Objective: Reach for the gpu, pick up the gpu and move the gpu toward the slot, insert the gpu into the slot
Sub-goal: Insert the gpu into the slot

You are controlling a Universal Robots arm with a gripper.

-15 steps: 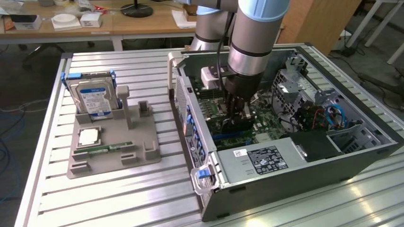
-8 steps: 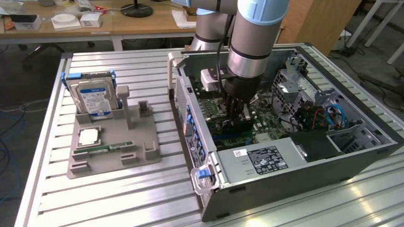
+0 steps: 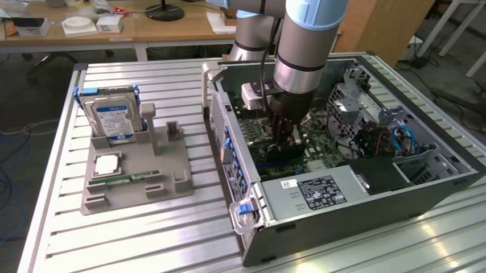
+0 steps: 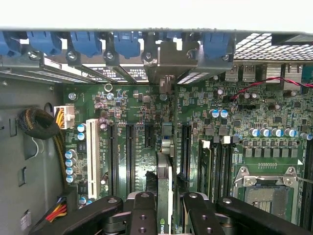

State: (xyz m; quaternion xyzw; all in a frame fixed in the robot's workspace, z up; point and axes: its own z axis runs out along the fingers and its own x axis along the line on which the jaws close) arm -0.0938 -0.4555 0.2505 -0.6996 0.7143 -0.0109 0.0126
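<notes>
In the wrist view, the gripper [image 4: 165,205] is seen closest, its black fingers [image 4: 145,215] closed from both sides on the gpu [image 4: 165,181], which is held edge-on between the jaws, its thin green board upright and running away toward the motherboard [image 4: 254,112]. The card's lower edge is set over the slot [image 4: 167,134] between the dark parallel connector strips, though whether it is fully seated cannot be told. Its silver bracket [image 4: 166,68] is lined up with the case's rear openings, beneath the blue retaining clips [image 4: 127,41]. Beside the gpu, past the memory slots, the square silver processor socket [image 4: 264,183] is seen. In the exterior view, the gripper [image 3: 285,136] is lowered into the open computer case [image 3: 425,187], over the motherboard. Outside the case, a grey holder [image 3: 136,182] carrying a blue-labelled hard drive [image 3: 114,119] is seen.
</notes>
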